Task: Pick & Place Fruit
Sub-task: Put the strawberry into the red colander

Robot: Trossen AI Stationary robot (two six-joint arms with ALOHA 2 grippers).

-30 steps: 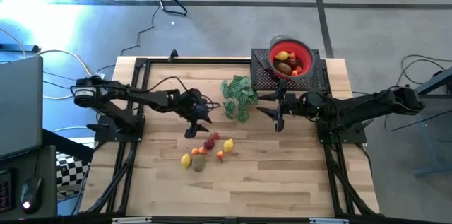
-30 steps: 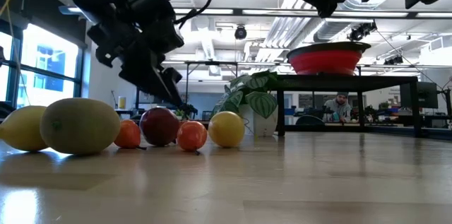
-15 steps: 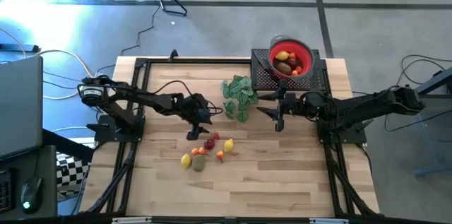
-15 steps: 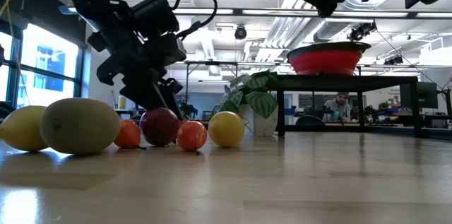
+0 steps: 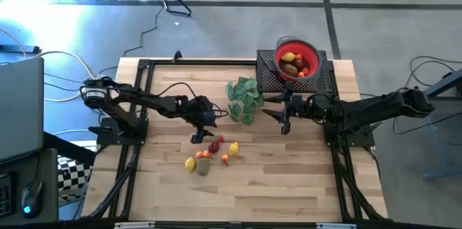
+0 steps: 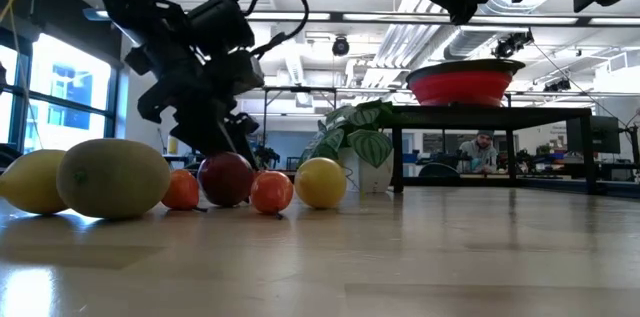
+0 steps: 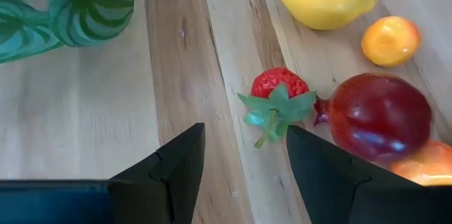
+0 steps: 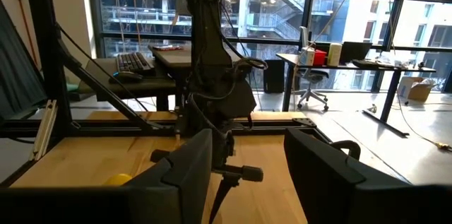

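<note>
Loose fruit [image 5: 210, 156] clustered mid-table, more already in the red bowl [image 5: 315, 58] on the black stand at the far edge. Strawberry [image 7: 278, 92] sits just ahead of the left gripper [image 7: 244, 174], jaws apart, nothing held, dark red piece [image 7: 379, 115] beside it. Right gripper [image 5: 283, 115] hovers near the plant sprig [image 5: 243, 97], jaws parted, empty.

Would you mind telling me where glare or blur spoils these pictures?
High view: blue-white glare washes the floor at upper left, the table evenly lit. Low view: the nearest lemon looms soft, arms backlit by ceiling lights. Left wrist view: the strawberry is sharp. Right wrist view: bright windows, dim foreground.
</note>
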